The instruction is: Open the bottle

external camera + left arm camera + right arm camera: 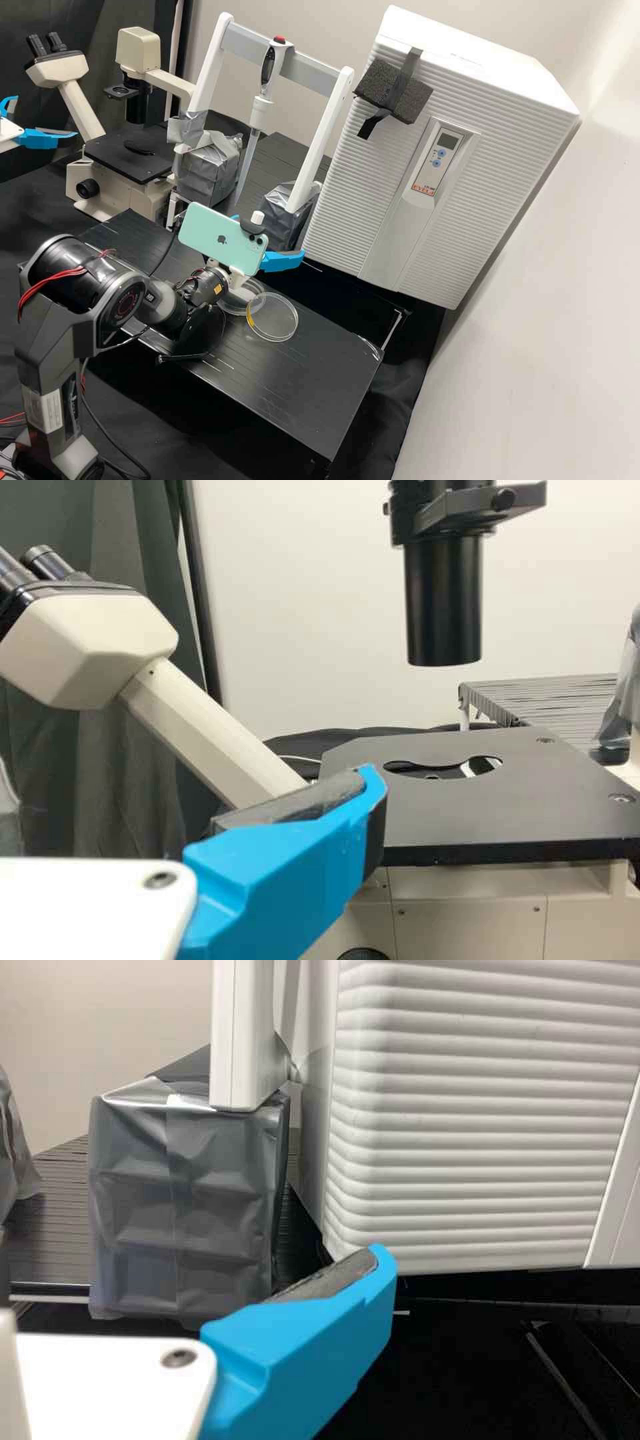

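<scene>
**Right gripper open, empty**

Lower left of the high view: right arm, phone (220,237) mounted at its wrist. Petri dish (272,317) lies on the counter (307,387), just below the phone. Right gripper (275,240) at frame centre, jaws spread. The phone clamp shows its white knob above the phone, between the blue fingers. Far upper left: left gripper (43,117) beside the microscope (127,160), jaws spread.

White-knobbed clamp on mint phone (223,237), petri dish (272,317) on black bench (313,387)
</scene>
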